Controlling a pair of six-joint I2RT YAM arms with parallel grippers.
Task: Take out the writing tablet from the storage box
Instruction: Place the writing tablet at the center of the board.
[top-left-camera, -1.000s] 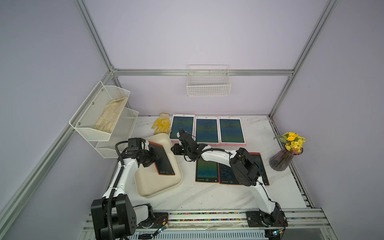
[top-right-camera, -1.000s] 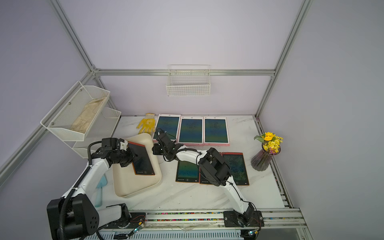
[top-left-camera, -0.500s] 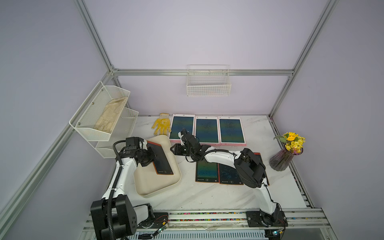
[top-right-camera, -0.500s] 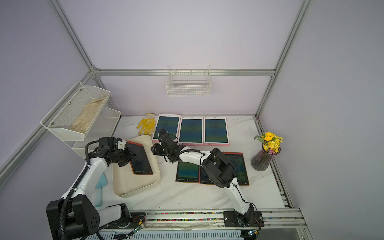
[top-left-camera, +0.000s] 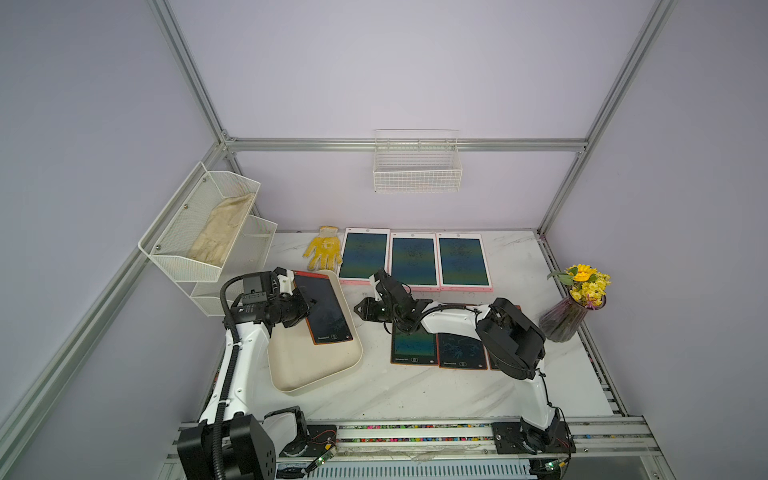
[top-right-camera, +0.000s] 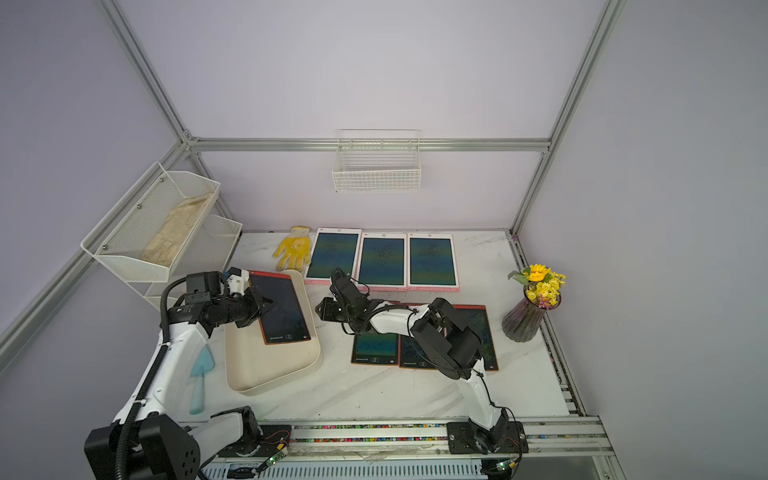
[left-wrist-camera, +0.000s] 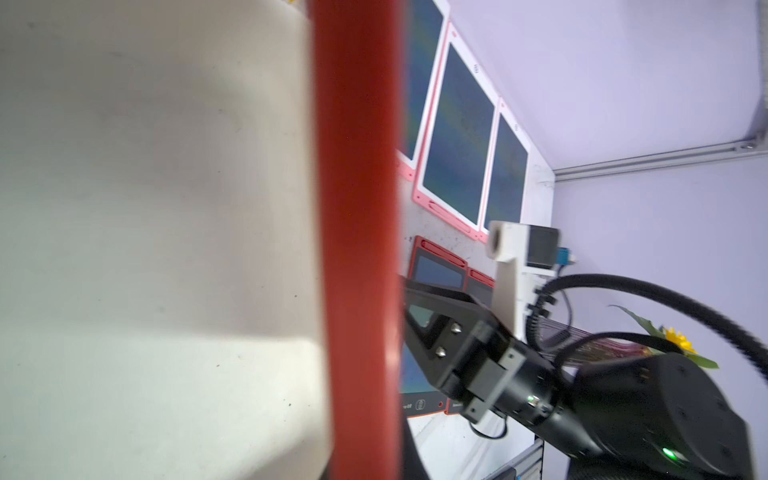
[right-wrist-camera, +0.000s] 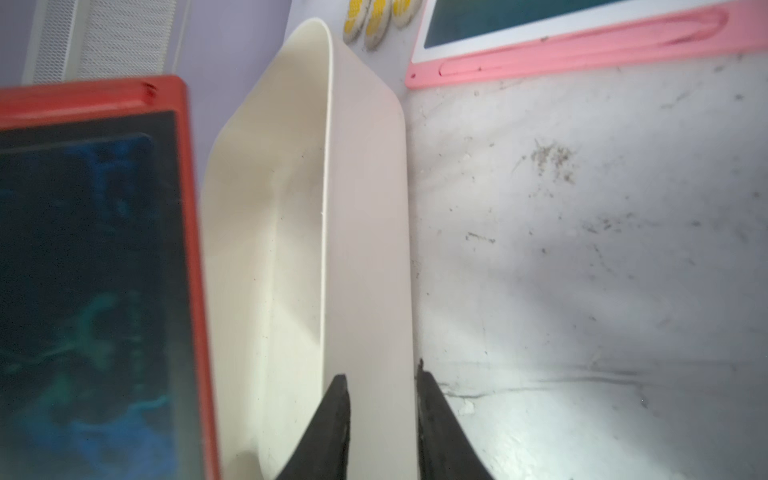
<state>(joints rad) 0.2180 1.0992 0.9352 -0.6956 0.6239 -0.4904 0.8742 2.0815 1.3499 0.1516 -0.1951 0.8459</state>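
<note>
Gripping one long edge of the writing tablet (top-left-camera: 326, 309), the left hand (top-left-camera: 309, 301) is clenched on its red frame. The tablet hangs tilted over the inside of the storage box (top-left-camera: 316, 374), toward the box's far end. In the right wrist view the tablet's (right-wrist-camera: 91, 270) red corner stands higher than the box rim (right-wrist-camera: 365, 249). Whether its near end touches the box floor I cannot tell. The left wrist view shows the red edge (left-wrist-camera: 357, 208) with the cream floor of the box (left-wrist-camera: 145, 208) on one side and other tablets and the right arm on the other.

The right hand (top-left-camera: 358, 308) is near the long wall of the box on the right arm's side. Its fingers (right-wrist-camera: 336, 415) both stand outside that wall, just short of it.

The box lies slantwise on the white marble counter (top-left-camera: 415, 395). Just beyond its far end lies a yellow glove (top-left-camera: 324, 253), and beside that a row of three pink-framed tablets (top-left-camera: 413, 259). Near the box on the right arm's side, more red-framed tablets (top-left-camera: 413, 345) lie flat, partly under the right arm. Well apart from the box on that same side stands a vase of yellow flowers (top-left-camera: 569, 316). On the box's other side a white mesh shelf (top-left-camera: 208, 232) hangs on the wall, and a light blue trowel (top-right-camera: 199, 374) lies on the counter.
</note>
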